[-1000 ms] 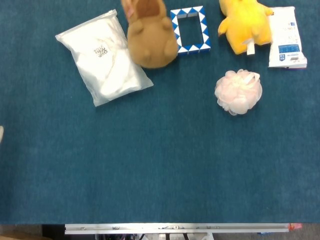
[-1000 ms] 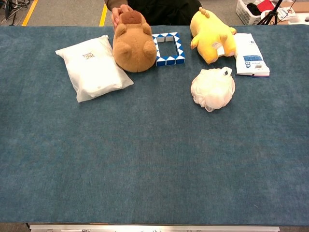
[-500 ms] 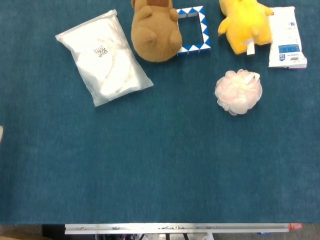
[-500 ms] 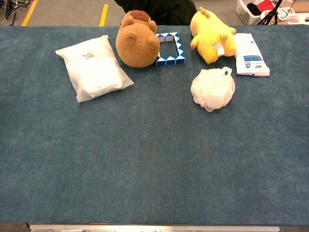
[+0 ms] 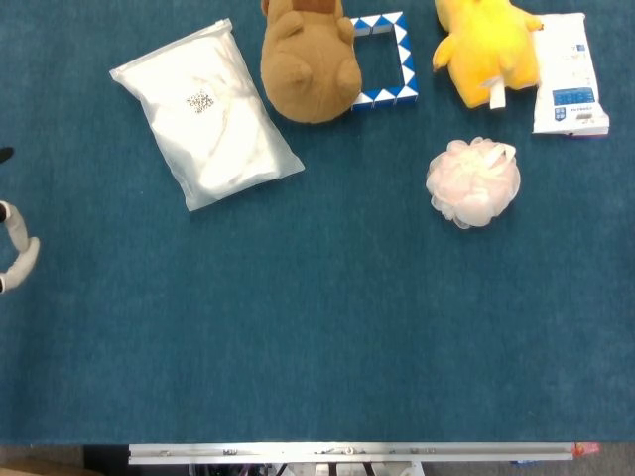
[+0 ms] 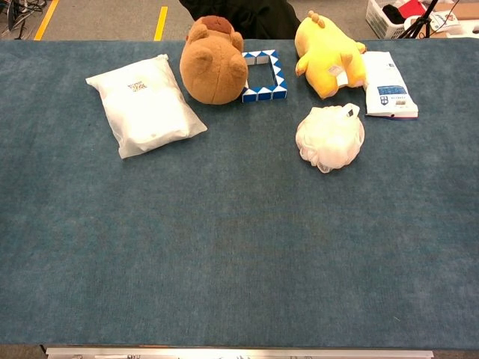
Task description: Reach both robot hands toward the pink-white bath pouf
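Pouf (image 5: 473,181) sits right of centre on the table (image 5: 327,337), just near of the yellow plush (image 5: 484,45), so bring your left hand (image 5: 14,250), barely showing at the left edge, fingers' state unclear, across, right hand unseen.

Bare cloth (image 5: 327,327) before pouf (image 5: 473,181); yellow plush (image 5: 486,45) just behind it.

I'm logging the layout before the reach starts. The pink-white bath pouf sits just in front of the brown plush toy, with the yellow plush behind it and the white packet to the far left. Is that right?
Not quite. The pink-white bath pouf sits just in front of the yellow plush, not the brown plush toy, which lies further left beside the blue-white frame. The head view shows this; the white packet is indeed far left.
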Controlling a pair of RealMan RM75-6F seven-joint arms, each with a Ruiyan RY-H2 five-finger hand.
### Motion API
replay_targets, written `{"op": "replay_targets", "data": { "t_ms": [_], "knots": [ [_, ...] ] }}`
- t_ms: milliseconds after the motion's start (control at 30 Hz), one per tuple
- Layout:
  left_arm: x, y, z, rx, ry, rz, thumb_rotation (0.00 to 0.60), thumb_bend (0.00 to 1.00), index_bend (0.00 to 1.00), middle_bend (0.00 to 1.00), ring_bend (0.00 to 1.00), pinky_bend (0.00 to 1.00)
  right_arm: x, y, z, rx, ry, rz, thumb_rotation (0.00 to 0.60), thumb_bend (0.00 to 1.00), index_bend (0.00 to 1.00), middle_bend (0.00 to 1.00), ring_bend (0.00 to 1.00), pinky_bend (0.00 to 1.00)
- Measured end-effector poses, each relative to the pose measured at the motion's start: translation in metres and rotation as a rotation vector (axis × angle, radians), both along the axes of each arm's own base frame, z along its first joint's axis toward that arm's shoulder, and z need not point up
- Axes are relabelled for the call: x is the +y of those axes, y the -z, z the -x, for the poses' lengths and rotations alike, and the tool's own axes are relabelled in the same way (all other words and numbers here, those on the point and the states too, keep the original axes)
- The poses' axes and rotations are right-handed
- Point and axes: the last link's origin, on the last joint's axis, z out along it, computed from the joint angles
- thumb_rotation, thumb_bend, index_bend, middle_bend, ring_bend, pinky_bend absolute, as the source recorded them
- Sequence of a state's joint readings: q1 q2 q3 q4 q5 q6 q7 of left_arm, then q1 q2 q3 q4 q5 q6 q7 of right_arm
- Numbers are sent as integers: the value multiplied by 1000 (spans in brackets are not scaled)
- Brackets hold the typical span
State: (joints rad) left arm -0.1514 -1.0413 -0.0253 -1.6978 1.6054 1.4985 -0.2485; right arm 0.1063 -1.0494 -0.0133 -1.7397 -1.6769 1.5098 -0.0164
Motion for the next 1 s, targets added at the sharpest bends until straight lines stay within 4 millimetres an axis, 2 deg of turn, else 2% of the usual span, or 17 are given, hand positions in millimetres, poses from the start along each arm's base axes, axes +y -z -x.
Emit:
{"op": "replay_targets", "data": {
  "t_ms": [267,600,1000],
  "knots": [
    [4,1,-2,-17,-3,-2,600,382,610,154,0,0,-4,1,-4,-25,-21,-3,600,379,569,187,0,0],
    [9,2,-9,-97,31,-24,600,382,683,195,7,0,-8,6,-11,-59,-57,-12,600,379,597,194,0,0],
    [14,10,-22,-297,101,5,600,382,694,203,6,0,-15,25,-35,-143,-196,-74,600,380,607,208,0,0]
  ]
}}
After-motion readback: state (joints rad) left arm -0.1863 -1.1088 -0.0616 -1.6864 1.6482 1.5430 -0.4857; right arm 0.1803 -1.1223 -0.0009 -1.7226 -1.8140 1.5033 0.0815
